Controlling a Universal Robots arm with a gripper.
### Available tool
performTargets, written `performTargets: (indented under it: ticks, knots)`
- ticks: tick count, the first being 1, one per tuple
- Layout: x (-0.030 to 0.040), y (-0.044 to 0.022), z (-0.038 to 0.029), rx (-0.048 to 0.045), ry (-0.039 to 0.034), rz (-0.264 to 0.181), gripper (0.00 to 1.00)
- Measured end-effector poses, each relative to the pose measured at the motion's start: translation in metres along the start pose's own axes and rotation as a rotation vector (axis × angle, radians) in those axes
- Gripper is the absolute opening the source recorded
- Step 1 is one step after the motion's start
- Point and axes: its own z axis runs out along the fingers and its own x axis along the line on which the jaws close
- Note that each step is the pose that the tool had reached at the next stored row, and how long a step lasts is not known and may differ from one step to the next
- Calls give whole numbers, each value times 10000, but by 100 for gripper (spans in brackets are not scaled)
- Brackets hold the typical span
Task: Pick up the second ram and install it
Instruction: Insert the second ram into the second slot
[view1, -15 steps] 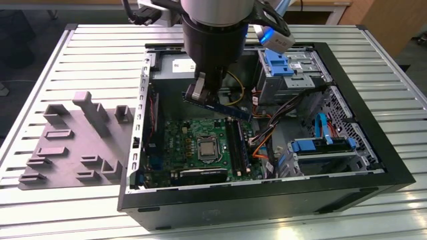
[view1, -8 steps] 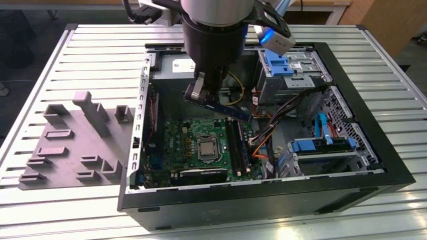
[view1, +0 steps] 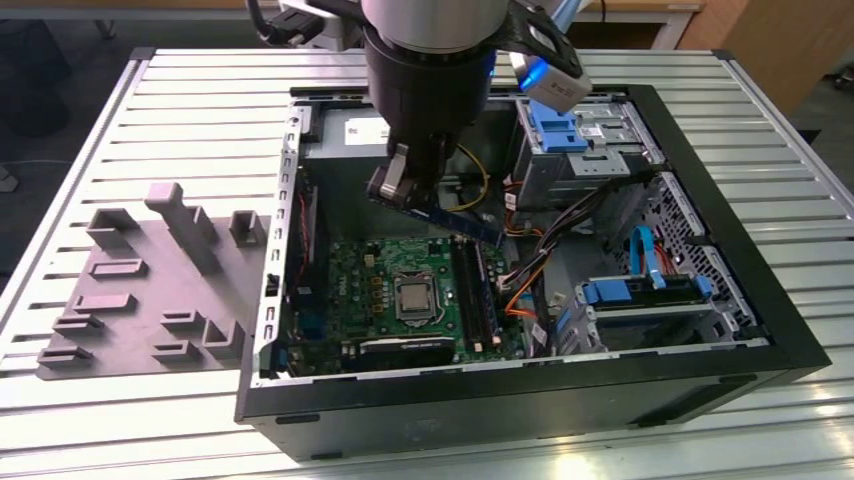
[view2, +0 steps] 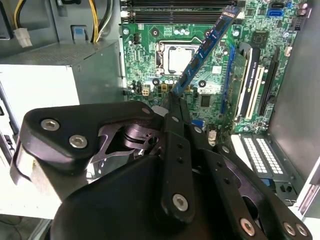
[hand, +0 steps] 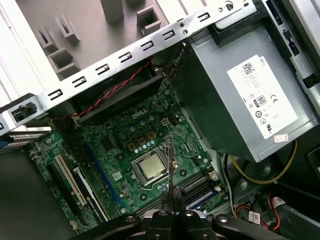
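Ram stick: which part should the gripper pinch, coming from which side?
Pinch the ram across its two flat faces at one short end, coming in along its length, as the gripper holds it now. It is thin and wide, so the faces give parallel surfaces to clamp; an end grip probably leaves the long edges free for the slots.

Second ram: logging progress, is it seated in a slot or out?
Out. The gripper holds the second ram by one end, tilted above the motherboard, not in a slot.
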Motion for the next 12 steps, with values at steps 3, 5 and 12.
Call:
performTargets:
  ticks: [3,5,12]
  knots:
    - [0,0,0,12,-5,115,11]
    - [0,0,0,20,-9,197,11]
    - [0,0,0,47,-23,463,11]
